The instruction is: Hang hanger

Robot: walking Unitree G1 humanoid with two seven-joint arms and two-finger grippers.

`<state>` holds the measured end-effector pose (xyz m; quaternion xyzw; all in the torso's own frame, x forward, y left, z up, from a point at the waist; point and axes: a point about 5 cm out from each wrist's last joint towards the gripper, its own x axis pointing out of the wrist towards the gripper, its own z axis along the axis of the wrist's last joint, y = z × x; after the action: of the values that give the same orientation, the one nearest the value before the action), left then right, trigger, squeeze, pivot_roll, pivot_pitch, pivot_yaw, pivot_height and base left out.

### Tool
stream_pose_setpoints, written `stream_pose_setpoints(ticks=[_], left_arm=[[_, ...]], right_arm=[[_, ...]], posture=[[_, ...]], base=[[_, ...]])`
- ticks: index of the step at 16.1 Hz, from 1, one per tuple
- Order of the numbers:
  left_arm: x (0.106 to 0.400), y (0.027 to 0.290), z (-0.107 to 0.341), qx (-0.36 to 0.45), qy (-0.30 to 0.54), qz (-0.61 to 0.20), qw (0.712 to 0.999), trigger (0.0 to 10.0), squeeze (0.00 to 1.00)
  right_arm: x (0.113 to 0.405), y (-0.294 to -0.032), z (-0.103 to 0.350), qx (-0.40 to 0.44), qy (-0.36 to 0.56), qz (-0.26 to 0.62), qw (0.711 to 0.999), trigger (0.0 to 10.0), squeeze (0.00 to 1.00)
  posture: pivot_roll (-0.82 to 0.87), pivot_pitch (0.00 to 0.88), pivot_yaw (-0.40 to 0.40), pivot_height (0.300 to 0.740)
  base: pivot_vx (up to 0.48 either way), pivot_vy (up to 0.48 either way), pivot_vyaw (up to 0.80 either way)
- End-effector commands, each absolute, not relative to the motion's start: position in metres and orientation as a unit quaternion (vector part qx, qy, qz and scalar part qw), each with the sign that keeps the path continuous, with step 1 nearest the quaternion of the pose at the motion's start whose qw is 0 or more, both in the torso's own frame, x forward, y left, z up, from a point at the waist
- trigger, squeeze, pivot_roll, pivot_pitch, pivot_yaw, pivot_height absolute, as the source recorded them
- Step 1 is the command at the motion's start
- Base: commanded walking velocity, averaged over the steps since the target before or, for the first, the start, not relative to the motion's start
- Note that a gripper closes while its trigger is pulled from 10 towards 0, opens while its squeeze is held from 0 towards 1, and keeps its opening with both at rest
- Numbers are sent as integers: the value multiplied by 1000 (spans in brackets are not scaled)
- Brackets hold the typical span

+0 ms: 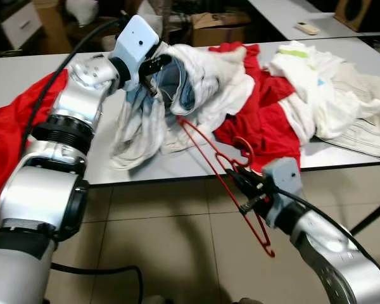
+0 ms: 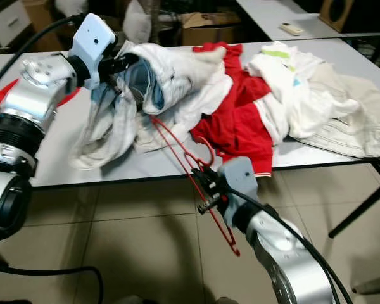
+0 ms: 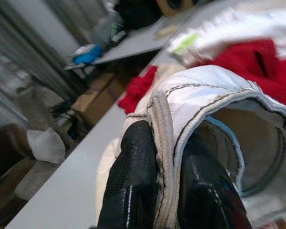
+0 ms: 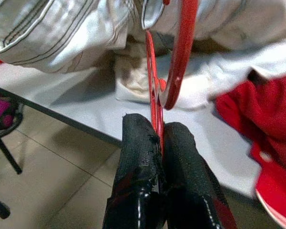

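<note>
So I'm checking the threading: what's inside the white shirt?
One end of the red hanger is at the edge of the white shirt, not yet inside it.

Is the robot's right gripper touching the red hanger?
Touching. The right wrist view shows the right gripper with both black fingers pinched on the red hanger.

Both arms are polished silver metal with rounded segments and black joint rings. A black cable (image 1: 57, 76) runs along the left arm. Each wrist carries a pale grey-blue camera block (image 1: 136, 39), and the fingers (image 4: 138, 181) are glossy black.
</note>
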<state>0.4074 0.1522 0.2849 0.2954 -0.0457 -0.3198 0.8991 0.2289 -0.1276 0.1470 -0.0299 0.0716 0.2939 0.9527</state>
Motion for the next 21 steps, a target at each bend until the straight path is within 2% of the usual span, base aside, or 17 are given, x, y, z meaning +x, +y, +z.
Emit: stream_pose_setpoints(ticks=[1, 2, 3, 5, 6, 7, 8, 9, 10, 11, 12, 14, 15, 19, 20, 21], left_arm=[[402, 146, 293, 311, -48, -351, 882, 0, 0], [399, 143, 287, 306, -36, -362, 880, 0, 0], [391, 134, 262, 303, -9, -378, 875, 0, 0], [384, 126, 238, 308, 1, -378, 873, 0, 0], [381, 122, 230, 304, 3, -381, 873, 784, 0], [378, 119, 218, 326, 8, -385, 863, 4745, 0], [377, 119, 208, 333, 13, -382, 862, 10000, 0], [377, 118, 203, 309, 17, -391, 867, 10000, 0], [372, 116, 195, 280, 29, -406, 870, 10000, 447], [368, 117, 190, 279, 35, -409, 868, 10000, 1000], [361, 119, 182, 273, 46, -420, 864, 10000, 1000], [352, 116, 185, 198, 47, -454, 867, 10000, 1000], [351, 117, 186, 188, 49, -463, 865, 10000, 1000], [356, 128, 176, 227, 67, -425, 874, 10000, 992], [360, 132, 175, 258, 67, -391, 881, 10000, 294], [360, 133, 175, 265, 67, -386, 881, 10000, 294]], right_arm=[[233, -123, 150, -26, 56, 313, 948, 10000, 0], [234, -122, 152, -20, 49, 316, 947, 10000, 0], [240, -125, 156, -10, 36, 300, 953, 10000, 0], [246, -136, 148, -20, 59, 257, 964, 10000, 0], [248, -145, 144, -31, 69, 224, 972, 10000, 0], [248, -159, 147, -24, 61, 183, 981, 10000, 0], [247, -168, 149, -24, 56, 163, 985, 10000, 0], [246, -172, 150, -29, 56, 156, 986, 10000, 0], [244, -179, 152, -32, 52, 146, 987, 10000, 0], [243, -183, 154, -32, 49, 142, 988, 10000, 0], [241, -187, 160, -36, 43, 149, 987, 10000, 0], [239, -188, 163, -42, 43, 165, 984, 10000, 0], [239, -186, 162, -43, 43, 171, 983, 10000, 0], [239, -181, 162, -39, 43, 181, 982, 10000, 0], [238, -181, 162, -38, 43, 181, 982, 10000, 0], [238, -181, 162, -38, 43, 181, 982, 10000, 0]], posture=[[-117, 0, 88, 740], [-110, 0, 85, 740], [-106, 0, 83, 740], [-119, 0, 86, 740], [-127, 0, 89, 740], [-139, 0, 94, 740], [-143, 0, 95, 740], [-160, 0, 99, 740], [-173, 0, 105, 740], [-179, 0, 107, 740], [-190, 0, 110, 740], [-190, 0, 104, 740], [-188, 0, 102, 740], [-184, 0, 101, 740], [-184, 0, 104, 740], [-184, 0, 105, 740]], base=[[0, 0, 0], [0, 0, 0], [0, 0, 0], [0, 0, 0], [0, 0, 0], [0, 0, 0], [0, 0, 0], [0, 0, 0], [0, 0, 0], [0, 0, 0], [0, 0, 0], [0, 0, 0], [0, 0, 0], [0, 0, 0], [0, 0, 0], [0, 0, 0]])
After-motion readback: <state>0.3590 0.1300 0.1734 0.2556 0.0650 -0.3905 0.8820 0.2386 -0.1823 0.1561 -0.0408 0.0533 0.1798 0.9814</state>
